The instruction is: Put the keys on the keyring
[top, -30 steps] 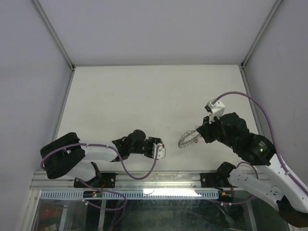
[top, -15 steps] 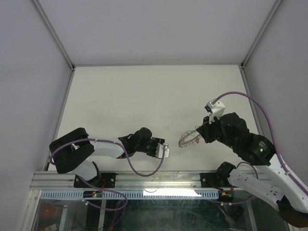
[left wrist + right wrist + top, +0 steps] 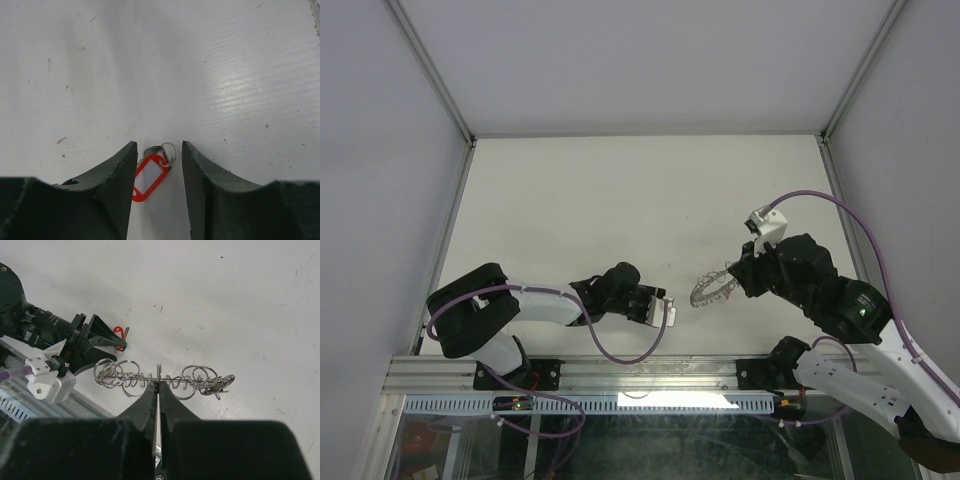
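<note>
1. Well, nearest me, by the front edge of the bench (image 3: 620,200), the left claw (image 3: 158,146) sits low with its fingers apart. It straddles the keys (image 3: 150,175), which lie flat on the surface with nothing gripping them.
2. The red tag (image 3: 147,179) lies right by the fingertips, and the little split rings (image 3: 167,151) are near the tips too. If the fingers close here, I reckon they may squeeze the slick plastic sideways and flick it out. They could also scrape the bench and lift nothing.
3. Grabbed by the tag alone, the metal end would dangle loose and be hard to aim.
4. A bit farther in, the right claw (image 3: 158,384) is pinched tight on the thin wire of the keyring (image 3: 165,377). That is one narrow grip on a loaded ring, so it could swivel or slip when nudged. It clears the bench.
5. The wire is crowded with silver loops and I see no opening, so threading may snag.
</note>
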Robot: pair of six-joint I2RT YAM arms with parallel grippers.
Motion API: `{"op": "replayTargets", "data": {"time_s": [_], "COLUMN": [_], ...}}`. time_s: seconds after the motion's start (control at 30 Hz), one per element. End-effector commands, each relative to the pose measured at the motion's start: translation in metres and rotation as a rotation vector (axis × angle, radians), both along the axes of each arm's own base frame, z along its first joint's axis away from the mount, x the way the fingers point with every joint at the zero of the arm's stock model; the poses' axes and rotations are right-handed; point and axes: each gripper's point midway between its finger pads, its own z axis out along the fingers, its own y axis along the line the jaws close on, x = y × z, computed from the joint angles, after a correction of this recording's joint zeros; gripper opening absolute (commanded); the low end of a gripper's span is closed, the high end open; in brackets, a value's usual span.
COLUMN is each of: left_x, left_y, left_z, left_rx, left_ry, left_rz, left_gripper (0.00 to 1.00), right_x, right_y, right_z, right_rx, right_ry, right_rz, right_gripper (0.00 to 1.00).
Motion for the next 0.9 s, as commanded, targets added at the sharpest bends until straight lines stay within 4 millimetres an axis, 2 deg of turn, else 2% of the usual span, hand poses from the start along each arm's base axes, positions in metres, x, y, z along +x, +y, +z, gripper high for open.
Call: {"op": "replayTargets", "data": {"time_s": [0.0,0.27,0.63,0.87], "left_x": [-0.001,-0.002,-0.001,0.006], "left_y": [0.013,0.013,0.018,0.014], "left_z": [-0.01,-0.017,-0.025,-0.019], "left_rx": [0.053,0.079,0.122,0.11], "left_ry": [0.021,0.049,0.106,0.101], "left_rz": [0.0,-0.001,0.057,0.089], "left_gripper": [0.4,0.34,0.15,0.04], "right_x": [0.009,0.008,0.009,0.008], "right_y": [0.012,0.013,0.015,0.015], "right_z": [0.024,0.025,0.026,0.027], "right_rx": [0.091,0.098,0.103,0.111], "right_ry": [-0.073,-0.071,-0.071,-0.07], "right_rz": [0.005,0.004,0.011,0.013], "right_gripper": [0.0,0.0,0.0,0.0]}}
